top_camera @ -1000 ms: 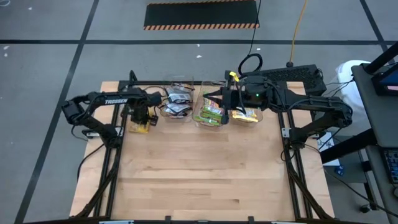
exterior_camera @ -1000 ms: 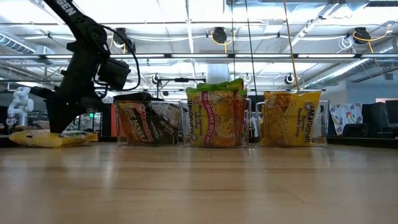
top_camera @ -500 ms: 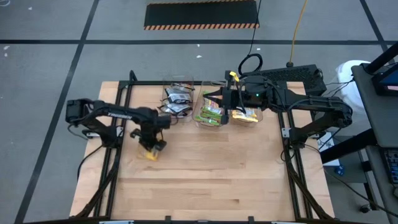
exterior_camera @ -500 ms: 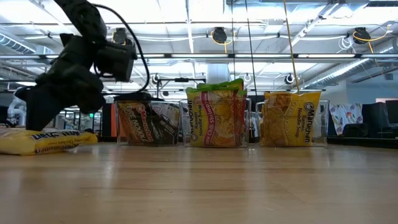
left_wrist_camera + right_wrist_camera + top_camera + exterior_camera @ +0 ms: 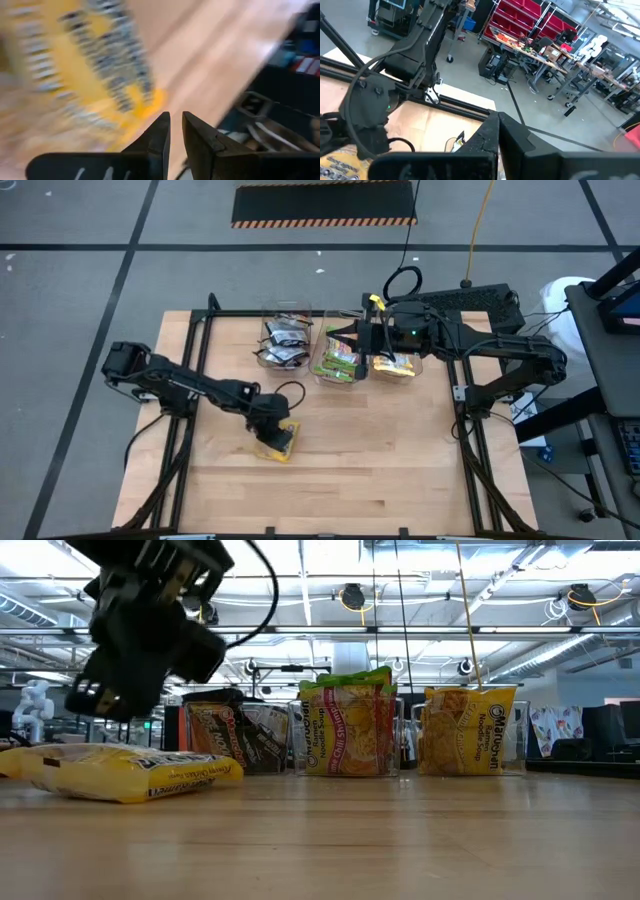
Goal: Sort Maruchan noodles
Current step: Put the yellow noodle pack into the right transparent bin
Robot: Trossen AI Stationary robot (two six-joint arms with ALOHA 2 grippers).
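Since a second ago the left gripper (image 5: 268, 427) has swung away from the upper left of the table, beside the bins, down toward the centre-left of the high view, and the yellow packet (image 5: 279, 443) has travelled with it; it now lies flat on the wooden table (image 5: 380, 470), well apart from the bins. In the low view that packet (image 5: 130, 770) rests on the board at left with the gripper (image 5: 140, 640) hanging just above it. The fingers (image 5: 160, 135) stand nearly together with only a slim gap, holding nothing, clear above the packet. To do this step well, the left arm should back away and leave the crinkly wrapper for the right arm to lift clear of the board and carry to the yellow bin (image 5: 398, 365) at the right of the row, past the black bin (image 5: 285, 345) and the green bin (image 5: 338, 360). The right gripper (image 5: 352, 337) waits closed above the bins, holding nothing.
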